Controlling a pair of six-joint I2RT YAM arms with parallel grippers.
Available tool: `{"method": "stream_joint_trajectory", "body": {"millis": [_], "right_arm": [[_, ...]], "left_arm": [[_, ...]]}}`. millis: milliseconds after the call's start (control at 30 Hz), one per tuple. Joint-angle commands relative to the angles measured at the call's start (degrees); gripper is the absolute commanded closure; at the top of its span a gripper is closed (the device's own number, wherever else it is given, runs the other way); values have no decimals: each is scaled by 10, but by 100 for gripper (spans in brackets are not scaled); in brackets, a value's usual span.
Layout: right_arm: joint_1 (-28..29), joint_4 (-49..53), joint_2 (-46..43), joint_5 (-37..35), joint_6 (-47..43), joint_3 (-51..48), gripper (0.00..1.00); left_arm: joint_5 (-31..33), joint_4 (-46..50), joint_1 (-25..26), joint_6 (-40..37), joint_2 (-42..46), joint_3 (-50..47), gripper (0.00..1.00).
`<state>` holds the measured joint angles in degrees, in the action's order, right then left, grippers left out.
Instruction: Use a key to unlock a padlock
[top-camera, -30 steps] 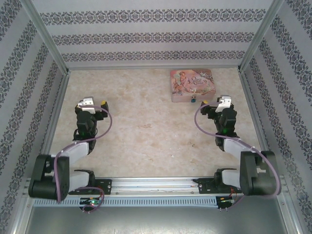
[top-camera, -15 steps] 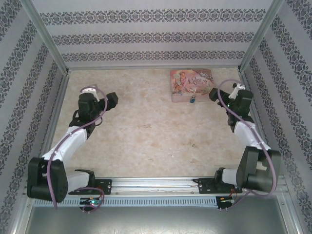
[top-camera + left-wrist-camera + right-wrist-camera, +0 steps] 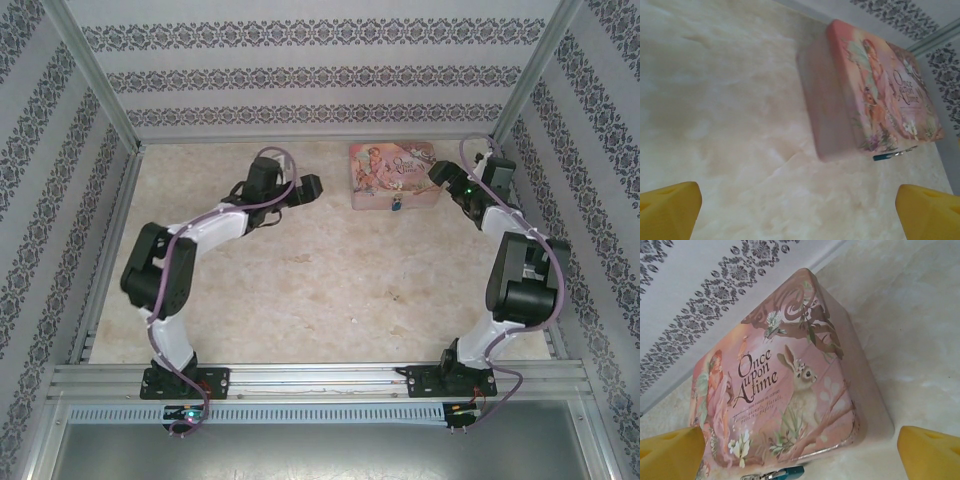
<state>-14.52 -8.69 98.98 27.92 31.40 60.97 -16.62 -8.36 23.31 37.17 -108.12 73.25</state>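
Observation:
The padlock [image 3: 397, 207] is tiny, with a blue-teal body and a silver shackle, and it hangs from the clasp on the near side of a pink illustrated tin [image 3: 393, 173]. My left gripper [image 3: 310, 186] is open just left of the tin and holds nothing. Its wrist view shows the padlock [image 3: 887, 156] ahead to the right, between the yellow fingertips [image 3: 670, 210]. My right gripper [image 3: 437, 172] is open at the tin's right end, also holding nothing. In its wrist view the padlock [image 3: 790, 473] sits at the bottom edge below the tin [image 3: 790, 385]. The key is out of view.
Patterned walls with aluminium posts [image 3: 515, 85] close in the table [image 3: 300, 270] on three sides. The tin stands near the back wall, right of centre. The right arm runs along the right wall.
Both arms have stretched from folded poses toward the back of the table. The left gripper swung right up to the tin; the right gripper moved to the tin's right end. Both stayed open.

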Motion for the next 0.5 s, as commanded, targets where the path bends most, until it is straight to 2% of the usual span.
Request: {"method": "stream_joint_trajectory", "body": {"millis": [0, 167, 467], "right_arm": [[-6, 11, 27, 25, 6, 35, 1], [-5, 21, 58, 52, 4, 59, 1], [-2, 37, 88, 64, -5, 78, 2]], "left_arm": [[-38, 22, 20, 15, -58, 81, 0], [-68, 33, 37, 34, -151, 187, 0], [-97, 64, 54, 50, -253, 319, 0]]}}
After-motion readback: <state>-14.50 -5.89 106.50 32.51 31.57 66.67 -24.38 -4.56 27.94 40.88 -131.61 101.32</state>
